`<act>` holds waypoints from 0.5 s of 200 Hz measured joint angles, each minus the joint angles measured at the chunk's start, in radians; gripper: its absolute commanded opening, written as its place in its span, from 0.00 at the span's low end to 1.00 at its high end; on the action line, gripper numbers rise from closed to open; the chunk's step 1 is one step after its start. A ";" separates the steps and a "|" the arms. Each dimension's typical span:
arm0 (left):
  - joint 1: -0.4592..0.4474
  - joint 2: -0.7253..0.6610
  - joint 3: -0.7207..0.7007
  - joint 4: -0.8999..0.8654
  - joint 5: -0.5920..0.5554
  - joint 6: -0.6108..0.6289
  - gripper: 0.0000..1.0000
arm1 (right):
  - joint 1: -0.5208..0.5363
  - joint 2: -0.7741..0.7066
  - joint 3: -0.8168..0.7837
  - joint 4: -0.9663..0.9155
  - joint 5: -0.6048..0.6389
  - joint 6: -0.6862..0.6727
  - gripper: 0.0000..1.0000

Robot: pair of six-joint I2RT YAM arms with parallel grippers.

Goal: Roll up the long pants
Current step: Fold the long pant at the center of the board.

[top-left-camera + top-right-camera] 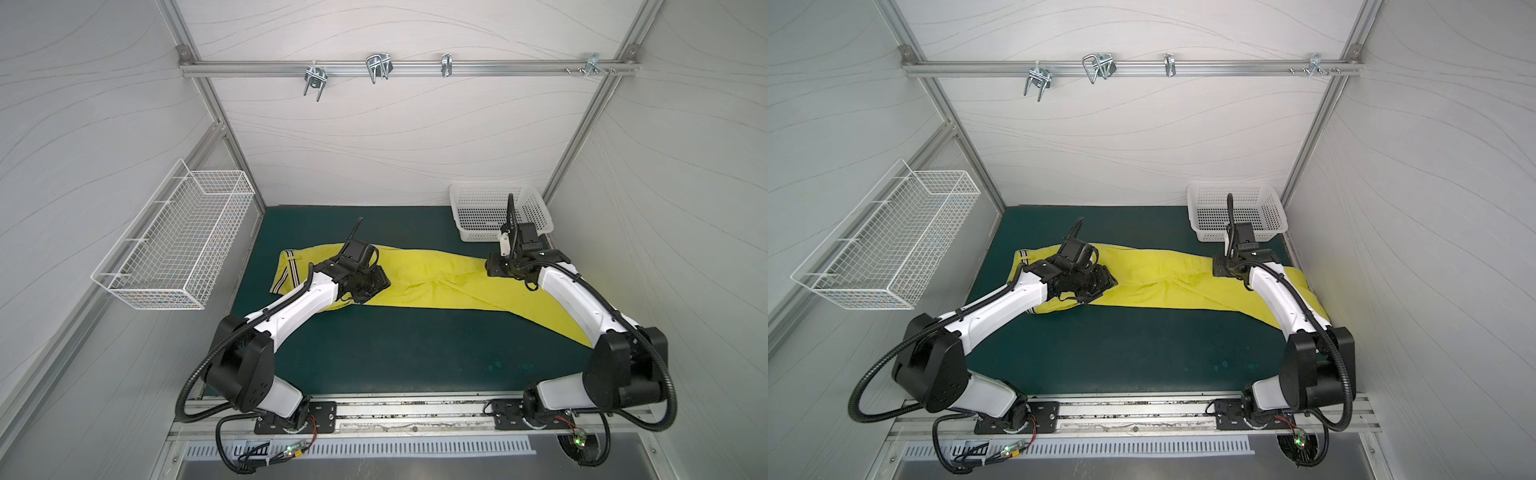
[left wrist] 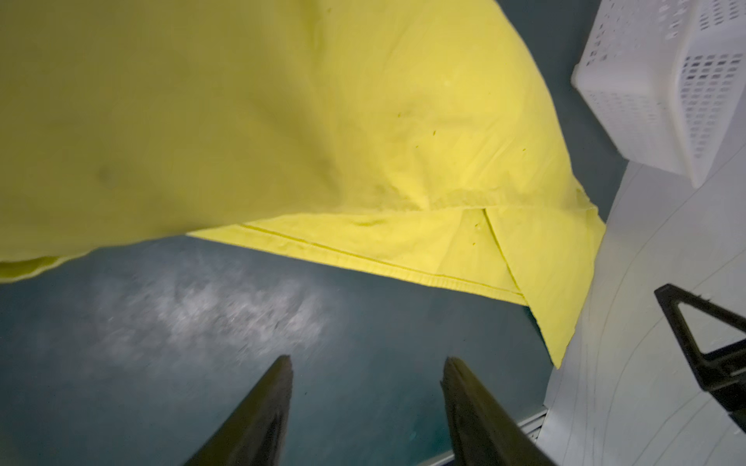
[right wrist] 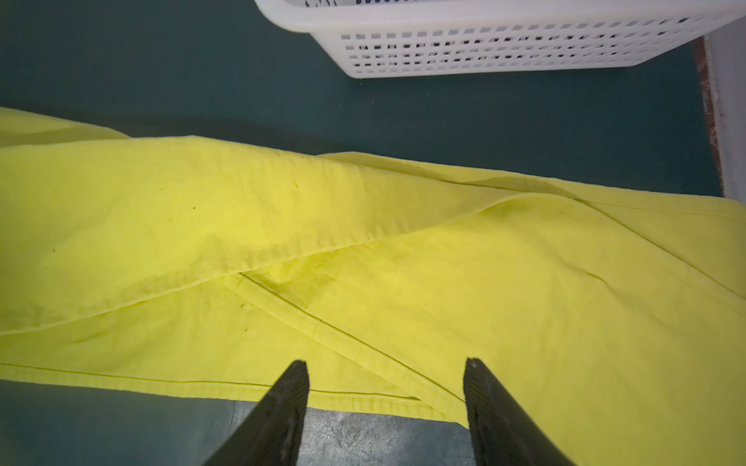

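The long pants [image 1: 436, 282] lie unrolled across the green worktop [image 1: 395, 345], with the left tool [image 2: 367, 363] toward nine o'clock and the right tool [image 3: 385, 365] toward three, both spread and empty.

The left arm [image 1: 307, 295] covers part of the long pants [image 1: 436, 274].

long pants [image 1: 436, 286] | bright yellow-green, striped waistband | unrolled, flat, legs overlapping | on green mat [image 1: 395, 353]
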 measured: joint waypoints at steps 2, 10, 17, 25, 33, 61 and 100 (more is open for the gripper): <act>0.000 0.005 0.002 0.005 0.000 -0.002 0.63 | -0.003 -0.001 0.001 0.000 0.001 0.001 0.64; -0.003 0.041 0.014 0.032 -0.001 -0.015 0.62 | -0.012 -0.002 0.003 -0.002 0.002 0.005 0.64; -0.004 0.076 0.027 0.056 -0.001 -0.025 0.62 | -0.019 -0.002 0.005 -0.003 0.002 0.007 0.64; -0.005 0.114 0.045 0.078 0.000 -0.037 0.61 | -0.033 -0.002 0.006 -0.006 -0.002 0.011 0.64; -0.005 0.153 0.058 0.107 0.004 -0.050 0.61 | -0.049 -0.003 0.006 -0.007 -0.006 0.015 0.64; -0.011 0.224 0.064 0.170 0.008 -0.092 0.61 | -0.088 -0.014 0.006 -0.007 -0.021 0.030 0.64; -0.022 0.223 0.052 0.219 0.003 -0.124 0.62 | -0.091 -0.034 0.005 -0.003 -0.039 0.034 0.64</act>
